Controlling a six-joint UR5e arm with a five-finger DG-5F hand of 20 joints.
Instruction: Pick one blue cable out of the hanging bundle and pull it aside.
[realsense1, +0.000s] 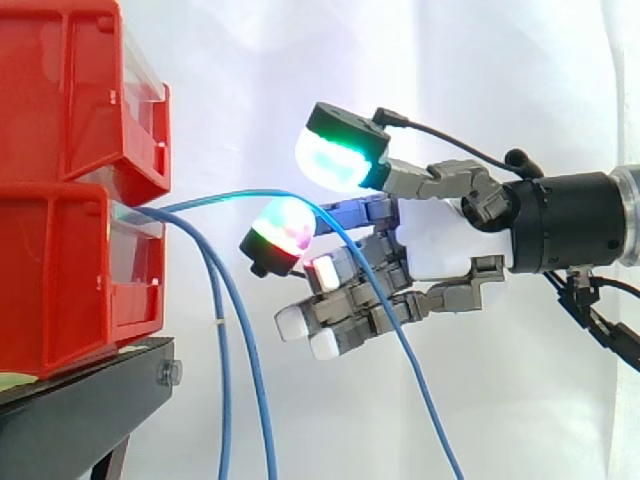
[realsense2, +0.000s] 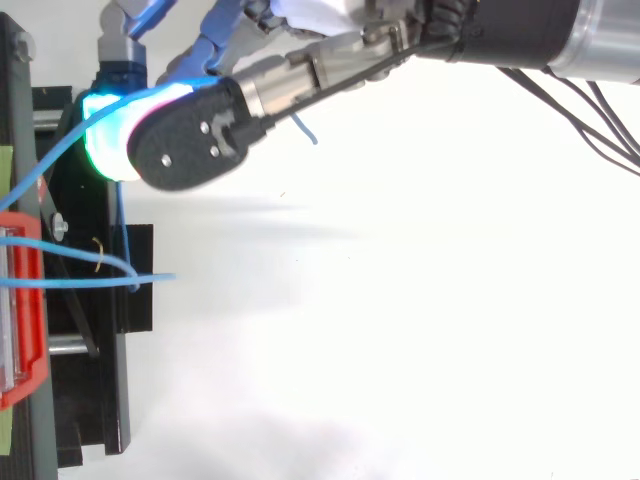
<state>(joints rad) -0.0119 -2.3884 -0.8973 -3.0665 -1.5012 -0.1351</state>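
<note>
The hand (realsense1: 440, 245) is partly open, its fingers not yet closed round one blue cable (realsense1: 232, 194), a thin, glossy strand that arcs from the lower red bin (realsense1: 60, 290) to the fingers, then droops away below the palm. It looks light, limp and slippery, so I judge a hold near the arc's crest safest against sliding. Beyond, two more blue cables (realsense1: 260, 400) hang beside the black stand (realsense1: 80, 410).

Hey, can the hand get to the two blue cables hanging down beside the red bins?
Likely yes: nothing stands between the hand and those hanging cables, but a third cable already lies across its fingers.
</note>
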